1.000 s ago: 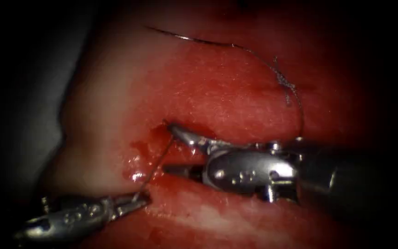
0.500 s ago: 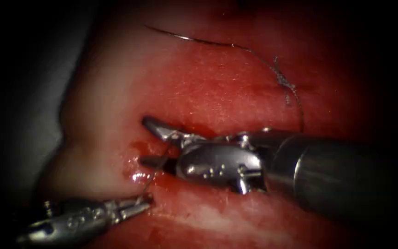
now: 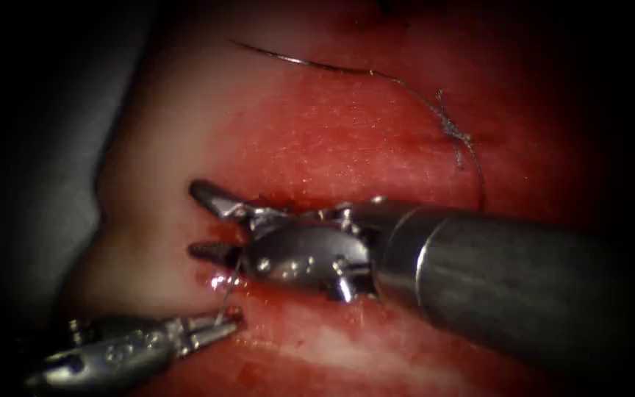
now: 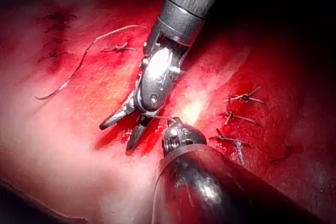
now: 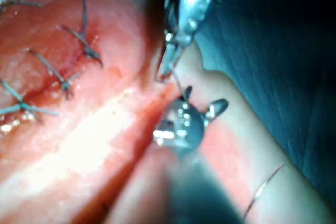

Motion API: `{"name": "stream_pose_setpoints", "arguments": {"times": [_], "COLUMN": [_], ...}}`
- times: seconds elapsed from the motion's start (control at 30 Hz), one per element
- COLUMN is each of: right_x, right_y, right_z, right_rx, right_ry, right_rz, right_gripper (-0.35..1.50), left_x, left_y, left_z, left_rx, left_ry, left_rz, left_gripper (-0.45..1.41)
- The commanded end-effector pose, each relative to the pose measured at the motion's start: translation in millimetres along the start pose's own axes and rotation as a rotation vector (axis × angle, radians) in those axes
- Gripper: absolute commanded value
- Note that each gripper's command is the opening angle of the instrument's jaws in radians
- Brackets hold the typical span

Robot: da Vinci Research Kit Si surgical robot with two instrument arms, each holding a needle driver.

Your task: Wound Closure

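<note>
the left tool [image 3: 218, 323] pinches the thread [image 3: 231, 283] running up into the cut [image 3: 288, 202]. the right tool [image 3: 203, 224] hangs spread, holding nothing, straddling that strand. the needle [image 3: 317, 65] lies free on the tissue [image 3: 317, 140]; some stitches are tied, closure looks unfinished.

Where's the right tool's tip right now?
In the endoscope view the right tool comes in from the right with its jaws open over the left end of the cut, straddling the thread that rises from the left tool just below.
</note>
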Motion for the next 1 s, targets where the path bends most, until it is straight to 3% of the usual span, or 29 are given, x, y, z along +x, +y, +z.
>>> {"name": "stream_pose_setpoints", "arguments": {"times": [0.03, 0.33, 0.47, 0.5, 0.57, 0.63, 0.73, 1.0], "right_x": [-0.3, -1.1, -1.2, -1.1, -1.1, -1.1, -1.4, -1.2], "right_y": [-0.4, -1.0, -1.1, -1.1, -1.1, -1.1, -0.9, -0.7], "right_z": [0.8, 0.9, 0.8, 0.8, 0.8, 0.7, 0.6, -0.3], "right_rx": [0.001, 0.027, 0.027, 0.028, 0.062, 0.107, 0.089, 0.073], "right_ry": [0.003, -0.012, -0.011, -0.011, -0.028, -0.051, -0.093, -0.103], "right_rz": [-0.002, -0.008, -0.009, -0.009, -0.011, -0.006, -0.008, 0.016], "right_gripper": [0.88, 0.84, 0.69, 0.41, -0.35, -0.35, -0.35, -0.35], "left_x": [-0.2, -0.1, -0.1, -0.1, -0.1, -0.1, -0.1, -0.2], "left_y": [0.2, 0.3, 0.3, 0.3, 0.4, 0.4, 0.6, 0.8], "left_z": [0.8, 0.7, 0.7, 0.7, 0.7, 0.7, 0.6, -0.4], "left_rx": [-0.001, -0.004, -0.006, -0.006, -0.006, -0.006, -0.006, -0.012], "left_ry": [0.000, 0.001, 0.002, 0.002, 0.002, 0.001, 0.001, 0.001], "left_rz": [0.000, 0.005, 0.005, 0.011, 0.011, 0.011, 0.016, 0.029], "left_gripper": [-0.45, -0.45, -0.45, -0.45, -0.45, -0.45, -0.45, -0.45]}}
